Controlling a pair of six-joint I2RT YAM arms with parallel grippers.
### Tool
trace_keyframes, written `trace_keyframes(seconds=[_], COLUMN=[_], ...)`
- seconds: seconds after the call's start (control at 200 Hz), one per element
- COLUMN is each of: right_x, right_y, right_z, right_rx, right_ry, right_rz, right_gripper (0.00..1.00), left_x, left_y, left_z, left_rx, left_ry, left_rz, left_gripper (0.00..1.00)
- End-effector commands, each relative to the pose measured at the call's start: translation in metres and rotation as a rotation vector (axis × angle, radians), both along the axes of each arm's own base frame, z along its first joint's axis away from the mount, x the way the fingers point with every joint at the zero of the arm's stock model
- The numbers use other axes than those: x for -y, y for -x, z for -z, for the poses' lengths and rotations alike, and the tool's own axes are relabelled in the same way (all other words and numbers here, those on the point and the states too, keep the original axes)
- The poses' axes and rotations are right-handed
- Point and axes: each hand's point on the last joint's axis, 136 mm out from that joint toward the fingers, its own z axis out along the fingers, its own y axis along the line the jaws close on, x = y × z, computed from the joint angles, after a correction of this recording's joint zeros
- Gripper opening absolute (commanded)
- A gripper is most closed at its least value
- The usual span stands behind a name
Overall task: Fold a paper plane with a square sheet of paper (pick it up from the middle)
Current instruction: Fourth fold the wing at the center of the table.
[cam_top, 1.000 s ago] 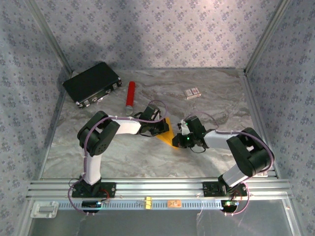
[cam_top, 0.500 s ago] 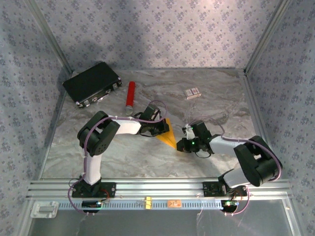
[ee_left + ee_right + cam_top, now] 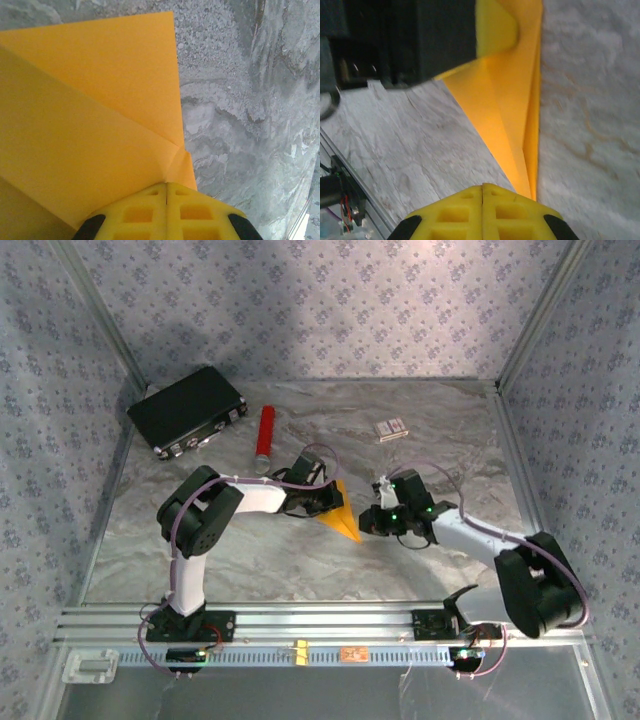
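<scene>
Orange-yellow paper plane (image 3: 340, 516): folded, pointed, creased.

The top view is evenly, softly lit from overhead and sharp throughout. A broad grey shadow falls on the back wall (image 3: 290, 335) at 12 o'clock, and faint shadows lie under the arms on the table (image 3: 450, 440). In the left wrist view the orange-yellow paper (image 3: 100, 90) is saturated and crisp, dimmer toward 7 o'clock, with a blown-out white strip at 5 o'clock. The right wrist view is softer: the left gripper at the top is blurred, with deep shadow at 10 o'clock.
</scene>
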Motion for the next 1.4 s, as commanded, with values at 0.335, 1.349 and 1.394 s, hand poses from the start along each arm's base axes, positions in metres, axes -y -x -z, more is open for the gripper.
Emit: trace_keyframes(seconds=[0.335, 1.349, 1.394], right_x=[-0.032, -0.011, -0.012], right_y=[-0.033, 0.000, 0.000], right_z=[0.016, 0.080, 0.081], right_rx=[-0.070, -0.225, -0.225], right_ry=[0.027, 0.057, 0.058], right_rz=[-0.014, 0.064, 0.064], right_gripper=[0.07, 0.04, 0.04], left_x=[-0.013, -0.002, 0.000], left_y=[0.005, 0.008, 0.009], left_z=[0.016, -0.042, -0.040], left_rx=[-0.018, 0.054, 0.047], left_ry=[-0.068, -0.030, -0.024], left_rz=[-0.021, -0.008, -0.010], left_gripper=[0.02, 0.05, 0.05])
